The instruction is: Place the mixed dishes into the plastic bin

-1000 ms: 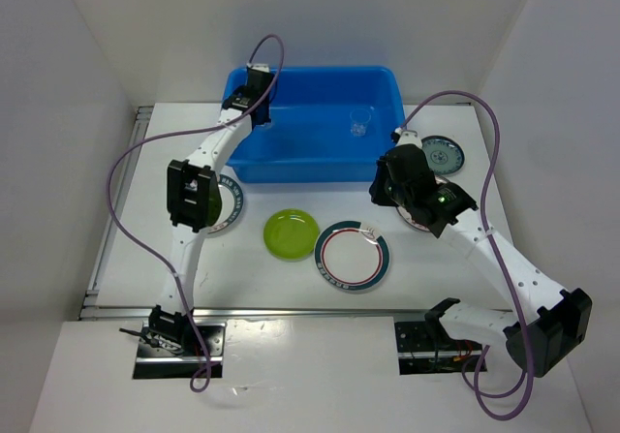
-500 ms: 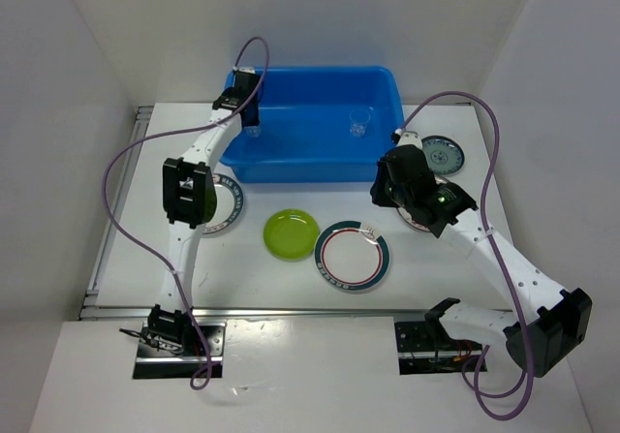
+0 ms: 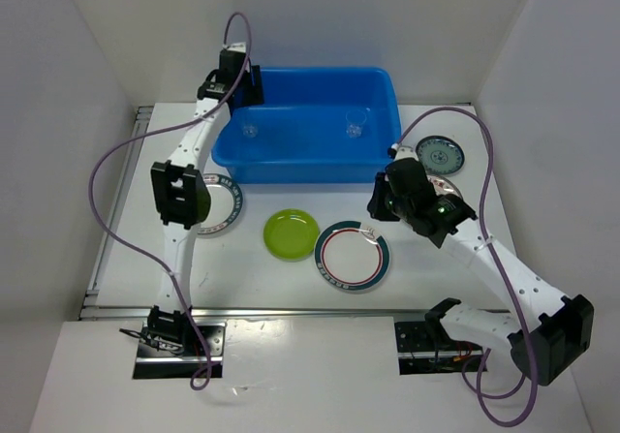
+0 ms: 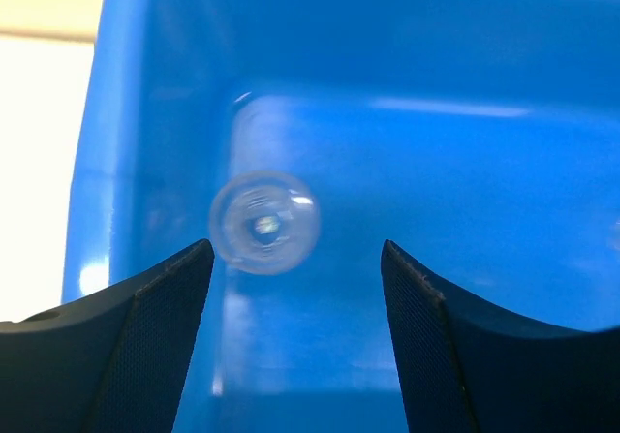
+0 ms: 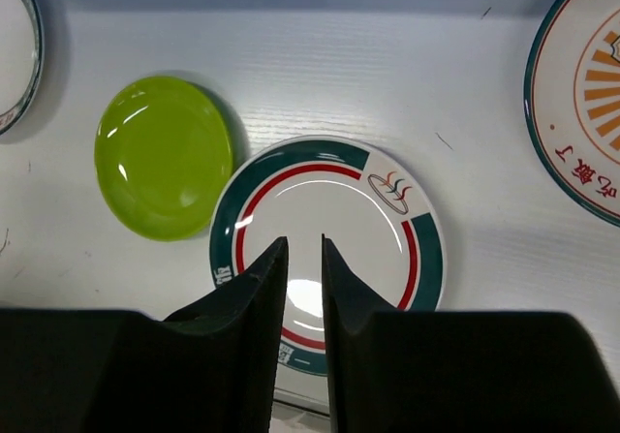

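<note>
Bright, even overhead light is filling the white enclosure; shadows are staying soft and short. Glare is flaring on the lime-green plate [image 5: 165, 157] and the near teal-rimmed plate [image 5: 327, 254]. The left wrist view is looking soft, with the clear cup [image 4: 264, 222] blurring against the blue bin [image 4: 504, 191]. Fingers in both wrist views are showing dark and underexposed.

Inside the blue bin [image 3: 308, 152], only two clear cups, at nine [image 3: 249, 130] and three o'clock [image 3: 356, 123], interrupt the floor. The lime plate [image 3: 291, 233] crowds the teal-rimmed plate [image 3: 352, 256] at nine o'clock.
</note>
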Tool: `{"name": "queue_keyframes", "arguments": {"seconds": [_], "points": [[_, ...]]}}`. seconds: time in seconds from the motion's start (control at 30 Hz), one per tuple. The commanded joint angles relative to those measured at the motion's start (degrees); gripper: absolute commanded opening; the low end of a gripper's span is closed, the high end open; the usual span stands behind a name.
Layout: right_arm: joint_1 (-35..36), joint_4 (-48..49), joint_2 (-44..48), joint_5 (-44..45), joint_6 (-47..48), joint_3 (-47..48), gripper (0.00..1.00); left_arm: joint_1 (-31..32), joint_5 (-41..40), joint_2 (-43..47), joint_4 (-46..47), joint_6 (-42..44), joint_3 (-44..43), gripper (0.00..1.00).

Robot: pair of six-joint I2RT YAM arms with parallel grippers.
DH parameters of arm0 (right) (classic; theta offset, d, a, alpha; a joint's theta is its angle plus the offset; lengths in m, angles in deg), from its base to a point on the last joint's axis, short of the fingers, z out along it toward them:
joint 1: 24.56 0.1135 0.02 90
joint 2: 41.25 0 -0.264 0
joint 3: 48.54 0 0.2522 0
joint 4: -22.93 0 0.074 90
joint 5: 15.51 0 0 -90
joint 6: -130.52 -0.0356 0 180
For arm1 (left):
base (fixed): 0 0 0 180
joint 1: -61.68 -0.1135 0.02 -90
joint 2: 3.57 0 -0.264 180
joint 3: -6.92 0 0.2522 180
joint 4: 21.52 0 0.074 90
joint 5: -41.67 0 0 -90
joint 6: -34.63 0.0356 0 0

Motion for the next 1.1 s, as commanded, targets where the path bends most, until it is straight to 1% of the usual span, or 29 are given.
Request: {"name": "queue_keyframes", "arguments": {"seconds": [0.0,0.07,0.1,0.2,0.27,0.3,0.33,0.4,0.43,0.47,0.53,0.57,0.7,0.83,1.0,1.07], "points": [[0.88,-0.16,3.08,-1.11,0.89,-0.31,0.26,-0.19,10.73,8.4,1.09,-3.79,-3.79,0.78],[0.88,-1.12,3.09,-1.11,0.9,0.48,0.26,-0.19,15.74,11.48,1.62,-5.9,-2.92,0.78],[0.88,-2.0,1.7,-1.63,0.9,1.01,0.31,-0.19,16.64,12.36,1.62,-5.9,-2.91,0.78],[1.4,-4.37,-0.42,-4.53,-2.16,2.24,0.31,-0.19,17.26,16.92,1.62,-6.61,0.07,0.78],[1.93,-5.17,-2.18,-7.6,-6.82,1.2,0.31,-0.19,17.26,21.84,1.62,-5.56,3.4,0.79],[1.93,-5.78,-2.18,-8.22,-9.1,0.4,0.32,-0.19,17.26,23.69,2.14,-5.55,8.81,0.79],[2.89,-5.26,-2.18,-9.27,-11.12,-0.65,0.35,-0.19,17.78,28.05,3.89,-5.55,12.43,0.79],[6.32,-3.07,-0.79,-10.25,-18.58,-4.86,0.38,-0.19,17.79,32.91,7.31,-5.55,21.65,0.79],[7.63,-3.06,0.27,-10.25,-21.22,-7.4,0.39,-0.19,17.79,36.94,9.68,-6.16,29.87,0.79],[8.69,-3.06,2.36,-8.86,-25.42,-8.04,0.41,-0.19,17.27,38.37,9.7,-6.17,32.83,0.79],[9.32,-5.76,4.75,-7.88,-28.18,-8.82,0.43,-0.19,16.73,41.89,10.41,-6.17,38.37,0.79],[9.84,-6.57,7.72,-7.18,-29.24,-9.96,0.44,-0.19,16.73,42.94,11.19,-6.17,43.09,0.79],[9.85,-10.87,14.75,-7.88,-34.94,-14.19,0.48,-0.19,18.39,47.51,11.81,-6.17,51.38,0.79],[9.85,-14.74,19.26,-8.4,-38.46,-17.35,0.48,-0.19,19.55,49.02,11.81,-6.69,54.74,0.79],[12.04,-17.56,18.03,-6.39,-43.21,-19.2,0.48,0.42,19.55,50.07,11.81,-6.69,56.5,0.79],[12.04,-16.78,17.5,-4.98,-45.67,-21.13,0.48,0.42,19.55,50.6,11.81,-6.69,56.5,0.79]]}}
